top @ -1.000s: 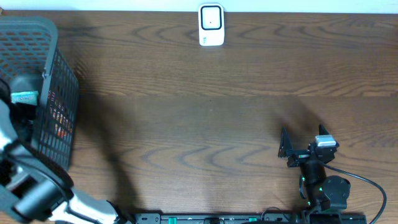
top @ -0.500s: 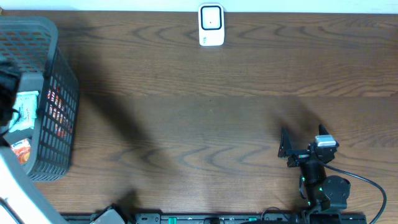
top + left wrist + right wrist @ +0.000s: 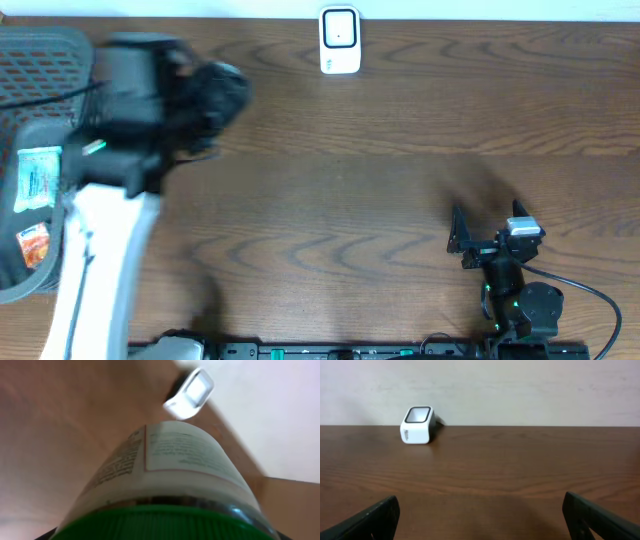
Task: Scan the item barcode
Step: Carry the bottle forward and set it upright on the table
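Picked up but unscanned: the left gripper grasps the green-capped bottle above the table's far-left corner, short of the scanner at the far edge; right gripper idles released

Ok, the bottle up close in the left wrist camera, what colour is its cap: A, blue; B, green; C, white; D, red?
B: in the left wrist view, the ribbed cap at the near end of the bottle is plainly green.
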You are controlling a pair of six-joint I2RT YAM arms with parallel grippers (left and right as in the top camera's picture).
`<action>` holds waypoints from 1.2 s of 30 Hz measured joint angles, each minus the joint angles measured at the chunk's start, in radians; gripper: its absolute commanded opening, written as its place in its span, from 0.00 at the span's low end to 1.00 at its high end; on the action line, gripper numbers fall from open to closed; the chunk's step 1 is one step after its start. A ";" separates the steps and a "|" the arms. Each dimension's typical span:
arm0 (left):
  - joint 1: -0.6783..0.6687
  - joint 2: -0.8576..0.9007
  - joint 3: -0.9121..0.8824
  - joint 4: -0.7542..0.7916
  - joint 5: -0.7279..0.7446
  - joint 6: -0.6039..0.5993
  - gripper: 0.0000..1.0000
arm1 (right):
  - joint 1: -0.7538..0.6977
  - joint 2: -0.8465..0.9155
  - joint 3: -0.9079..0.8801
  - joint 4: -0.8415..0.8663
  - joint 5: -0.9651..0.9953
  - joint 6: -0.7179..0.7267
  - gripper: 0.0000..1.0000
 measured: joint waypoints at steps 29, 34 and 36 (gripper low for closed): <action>-0.336 0.700 -0.001 0.027 -0.046 -0.676 0.80 | 0.000 0.000 0.000 0.000 0.000 0.000 0.99; -0.344 0.700 -0.001 0.026 -0.042 -0.669 0.98 | 0.000 0.000 0.000 0.000 0.000 0.000 0.99; -0.346 0.700 -0.001 0.026 -0.039 -0.665 0.98 | 0.000 0.000 0.000 0.000 0.000 0.000 0.99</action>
